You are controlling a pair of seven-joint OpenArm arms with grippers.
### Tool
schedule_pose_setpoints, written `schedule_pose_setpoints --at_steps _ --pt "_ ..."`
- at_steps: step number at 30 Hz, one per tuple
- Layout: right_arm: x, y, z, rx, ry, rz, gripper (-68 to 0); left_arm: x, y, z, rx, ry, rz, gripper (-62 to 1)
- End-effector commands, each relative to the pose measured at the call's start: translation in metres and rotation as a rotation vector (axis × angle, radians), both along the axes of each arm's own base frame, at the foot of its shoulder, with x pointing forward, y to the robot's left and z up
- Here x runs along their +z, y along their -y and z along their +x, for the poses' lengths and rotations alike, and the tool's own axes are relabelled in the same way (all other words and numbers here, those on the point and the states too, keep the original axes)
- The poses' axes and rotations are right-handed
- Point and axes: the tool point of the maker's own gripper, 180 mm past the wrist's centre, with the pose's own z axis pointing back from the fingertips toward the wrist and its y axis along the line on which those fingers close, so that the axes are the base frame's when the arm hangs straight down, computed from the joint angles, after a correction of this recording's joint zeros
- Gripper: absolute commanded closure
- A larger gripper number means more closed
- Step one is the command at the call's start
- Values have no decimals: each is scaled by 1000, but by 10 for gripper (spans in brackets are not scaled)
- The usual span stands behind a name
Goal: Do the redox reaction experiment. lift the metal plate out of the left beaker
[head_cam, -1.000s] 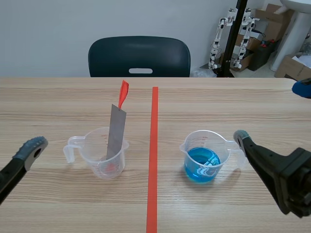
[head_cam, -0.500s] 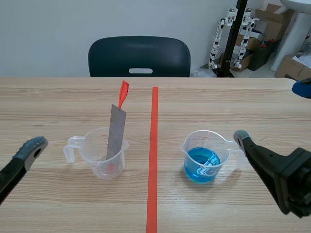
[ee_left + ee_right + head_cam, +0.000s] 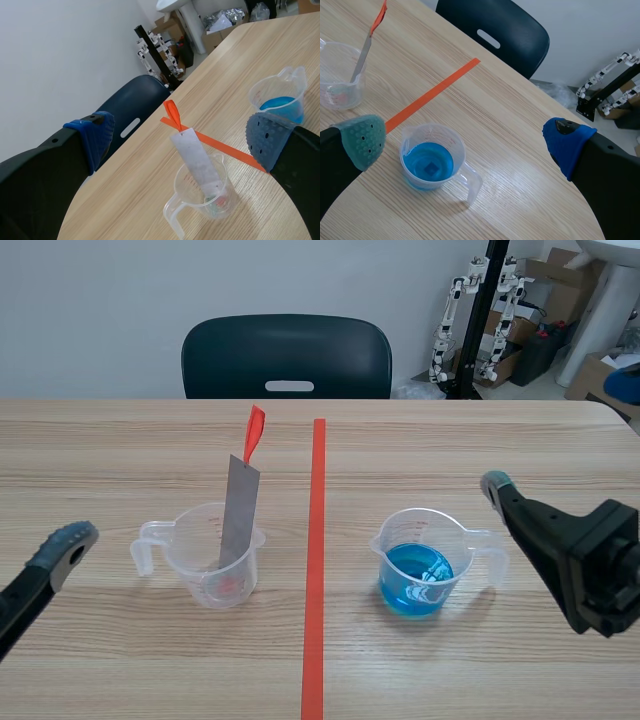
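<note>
A grey metal plate with a red tag on its upper end leans in the clear left beaker, left of the tape line. In the left wrist view the metal plate stands in the left beaker ahead of my open left gripper. My left arm's fingertip sits well left of that beaker, apart from it. The right beaker holds blue liquid. My right gripper is open above and beside the right beaker, holding nothing.
A dark chair stands behind the table's far edge. Robot parts on a stand and cardboard boxes lie beyond the table at the back right. An orange-red tape line splits the table between the beakers.
My right arm has risen and shifted slightly toward the far side of the table. The left arm, the plate and both beakers have not moved.
</note>
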Motion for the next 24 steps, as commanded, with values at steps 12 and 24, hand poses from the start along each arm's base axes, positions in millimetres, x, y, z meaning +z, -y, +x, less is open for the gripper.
schedule_pose_setpoints --at_steps 12,24 --pt "-10 -1 9 71 -81 147 -679 -5 -3 -1 12 -15 -11 -551" --pt "-23 -6 18 110 -123 279 -679 -59 -25 -16 42 -184 -40 -551"
